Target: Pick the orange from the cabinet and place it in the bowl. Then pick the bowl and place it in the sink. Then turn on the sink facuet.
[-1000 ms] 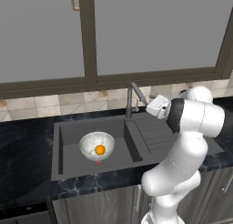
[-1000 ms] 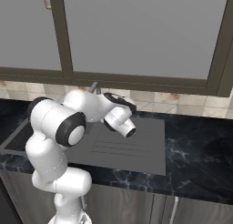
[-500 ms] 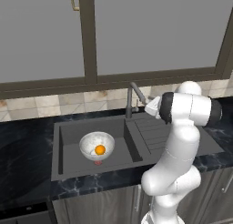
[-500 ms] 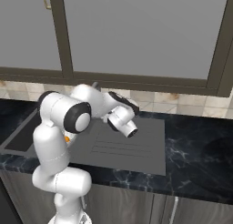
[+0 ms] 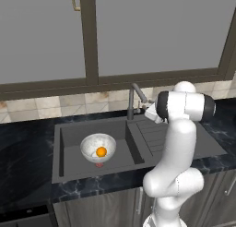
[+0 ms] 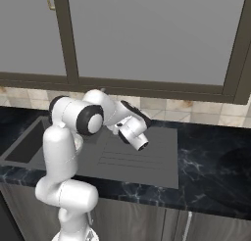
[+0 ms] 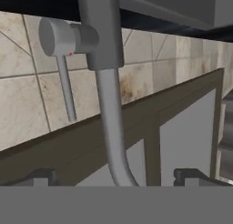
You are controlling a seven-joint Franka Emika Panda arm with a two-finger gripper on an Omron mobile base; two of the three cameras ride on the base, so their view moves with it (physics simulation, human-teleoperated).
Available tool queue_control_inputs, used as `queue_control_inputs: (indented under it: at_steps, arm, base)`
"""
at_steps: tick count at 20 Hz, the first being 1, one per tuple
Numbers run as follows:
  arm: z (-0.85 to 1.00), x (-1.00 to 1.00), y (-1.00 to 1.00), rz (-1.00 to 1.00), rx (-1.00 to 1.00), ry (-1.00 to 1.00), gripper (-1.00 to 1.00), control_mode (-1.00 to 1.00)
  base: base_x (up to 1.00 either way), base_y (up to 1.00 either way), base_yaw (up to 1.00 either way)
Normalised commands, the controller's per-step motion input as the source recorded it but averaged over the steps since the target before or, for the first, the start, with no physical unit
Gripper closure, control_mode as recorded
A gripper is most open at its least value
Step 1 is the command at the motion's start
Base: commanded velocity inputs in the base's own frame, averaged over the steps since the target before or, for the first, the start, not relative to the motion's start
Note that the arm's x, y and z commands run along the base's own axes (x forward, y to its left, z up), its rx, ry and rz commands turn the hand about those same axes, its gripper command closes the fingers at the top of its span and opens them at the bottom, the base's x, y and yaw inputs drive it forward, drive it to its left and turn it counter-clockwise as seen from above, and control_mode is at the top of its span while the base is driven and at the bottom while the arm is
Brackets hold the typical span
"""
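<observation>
The white speckled bowl stands in the dark grey sink with the orange inside it. Behind the basin's right end rises the slim grey sink faucet. My gripper is just right of the faucet, level with its stem, pointing at it. In the hand view, which is rolled nearly upside down, the faucet stem and its small side lever are close ahead. The gripper is open, both fingertips apart from the stem and holding nothing. The cabinet hangs above.
The ribbed drainboard lies right of the basin under my arm. Tiled backsplash runs behind the faucet. Dark marbled counter stretches to both sides. A brass handle sits on the left cabinet door.
The arm has straightened upward and the hand has swung left, closer to the faucet. The bowl and orange have not moved. The gripper stayed open.
</observation>
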Motion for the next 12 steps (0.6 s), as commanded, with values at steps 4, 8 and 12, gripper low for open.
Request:
queue_control_inputs:
  at_steps: [4, 8, 12]
  arm:
    - [0.00, 0.35, 0.14, 0.00, 0.00, 0.00, -1.00, -1.00]
    - [-0.03, 0.23, 0.21, 0.00, 0.00, 0.00, -1.00, -1.00]
    - [-0.06, 0.22, 0.18, 0.00, 0.00, 0.00, -1.00, -1.00]
  base:
    - [0.00, 0.00, 0.00]
    - [0.00, 0.00, 0.00]
    - [0.00, 0.00, 0.00]
